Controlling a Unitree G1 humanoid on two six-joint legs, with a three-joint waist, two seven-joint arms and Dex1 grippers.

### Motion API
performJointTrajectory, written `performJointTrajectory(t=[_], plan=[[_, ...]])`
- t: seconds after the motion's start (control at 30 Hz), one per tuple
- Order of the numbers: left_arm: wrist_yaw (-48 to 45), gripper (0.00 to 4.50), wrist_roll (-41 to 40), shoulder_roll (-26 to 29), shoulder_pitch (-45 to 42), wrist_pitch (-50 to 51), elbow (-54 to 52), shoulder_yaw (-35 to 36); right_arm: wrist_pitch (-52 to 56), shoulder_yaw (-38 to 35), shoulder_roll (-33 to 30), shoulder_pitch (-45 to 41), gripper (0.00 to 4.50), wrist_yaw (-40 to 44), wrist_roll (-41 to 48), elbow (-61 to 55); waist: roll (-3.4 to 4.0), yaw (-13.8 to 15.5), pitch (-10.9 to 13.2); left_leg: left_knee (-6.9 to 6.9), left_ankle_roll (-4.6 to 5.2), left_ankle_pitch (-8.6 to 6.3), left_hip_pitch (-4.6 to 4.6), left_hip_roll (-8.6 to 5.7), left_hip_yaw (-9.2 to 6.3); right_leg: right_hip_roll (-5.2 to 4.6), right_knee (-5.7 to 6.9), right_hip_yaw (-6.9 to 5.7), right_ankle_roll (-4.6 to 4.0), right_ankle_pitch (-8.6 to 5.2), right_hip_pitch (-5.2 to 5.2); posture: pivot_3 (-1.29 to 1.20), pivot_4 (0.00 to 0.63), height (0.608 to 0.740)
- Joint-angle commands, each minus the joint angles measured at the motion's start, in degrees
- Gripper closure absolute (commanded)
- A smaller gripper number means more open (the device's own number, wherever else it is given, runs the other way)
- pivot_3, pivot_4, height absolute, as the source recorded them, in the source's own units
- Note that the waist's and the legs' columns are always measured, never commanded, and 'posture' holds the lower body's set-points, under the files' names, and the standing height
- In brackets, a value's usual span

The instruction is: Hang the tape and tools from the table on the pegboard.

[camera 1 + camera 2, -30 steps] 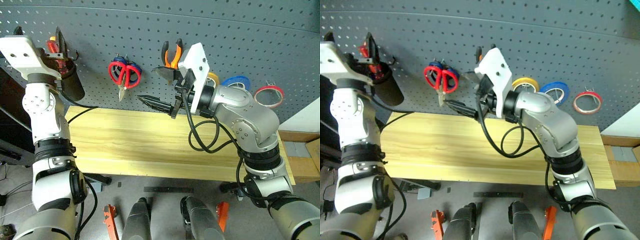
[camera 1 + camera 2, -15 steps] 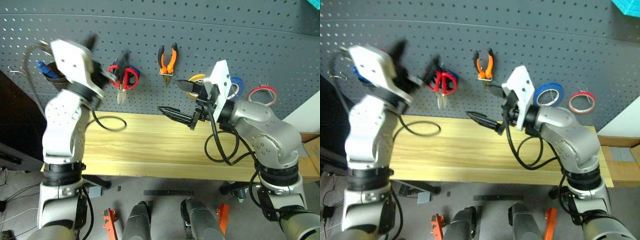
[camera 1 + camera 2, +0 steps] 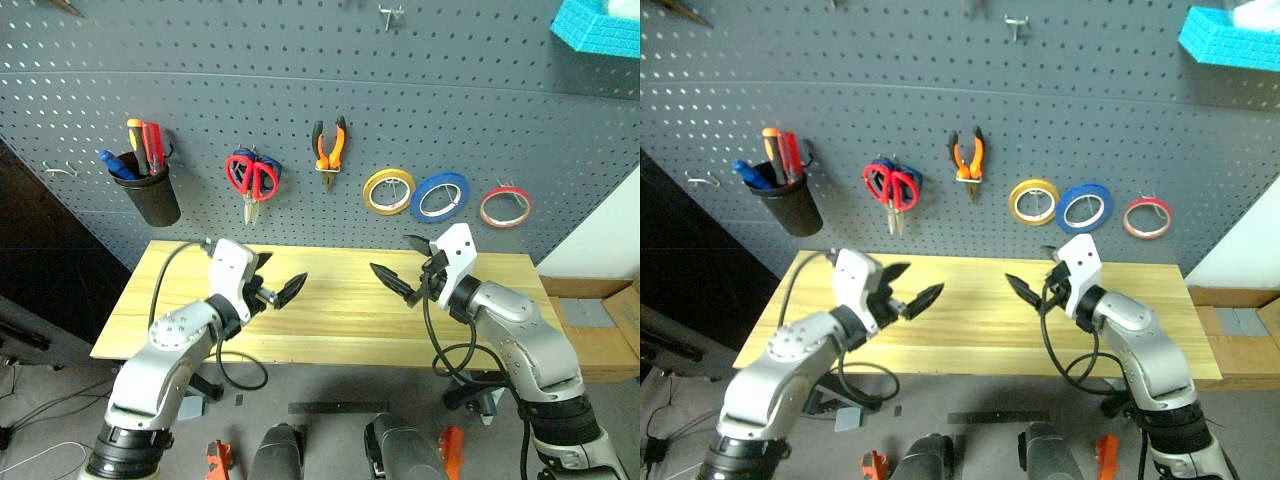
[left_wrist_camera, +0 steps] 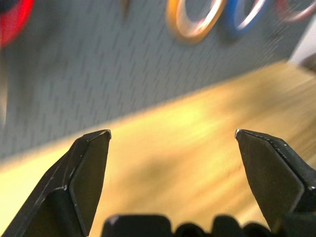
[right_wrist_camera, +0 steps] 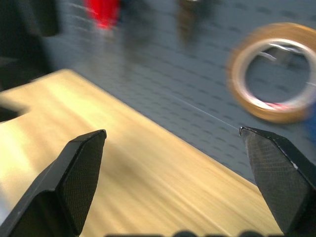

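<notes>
The table [image 3: 330,310] stands against the pegboard [image 3: 300,110], and its top carries nothing. On the pegboard, taking the pliers [image 3: 331,147] as the landmark: they hang by their orange-and-black handles near the middle of the board, jaws pointing down. To their left hang the red scissors [image 3: 251,180], blades down, overlapping a blue-handled pair behind them. Further left of the pliers, and a little lower, a black cup [image 3: 154,195] hangs on the board, holding the red screwdriver [image 3: 152,146] upright beside an orange-handled one and a blue-handled item. To the right of the pliers, slightly lower, three rolls hang in a row: a yellow roll [image 3: 389,191] nearest, a blue roll [image 3: 441,195] next, and the red tape [image 3: 505,207] farthest right. Each roll hangs on its own hook, the yellow and blue nearly touching, the red one apart. Below the pliers, over the table, the two grippers face each other with a gap between them. The left gripper [image 3: 278,284] sits below and left of the pliers, its fingers spread wide and holding nothing. The right gripper [image 3: 400,268] sits below and right of the pliers, under the yellow roll, its fingers likewise wide apart and empty.
</notes>
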Motion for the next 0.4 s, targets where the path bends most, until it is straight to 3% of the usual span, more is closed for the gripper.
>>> performJointTrajectory(t=[0.03,0.4], plan=[[3.76,0.15,4.08,-2.35,0.76,-7.5,5.09,3.81,-9.11,-3.37,0.29,1.43,0.0,-4.81,-4.77,7.12,-0.02,0.07,-1.29,0.01,0.01,0.01,0.0,0.0,0.01,0.0,-0.04,0.01,0.02,0.01,0.05,-0.04,0.039,0.74],[10.55,0.15,11.72,-6.27,2.19,-14.92,16.39,6.96,-21.94,-7.47,4.02,6.92,0.0,-9.81,-8.2,24.29,0.15,-0.02,-4.3,-0.56,0.0,0.0,0.96,-0.02,0.38,0.02,-0.33,0.39,0.01,-0.06,0.78,-0.03,0.0,0.74]])
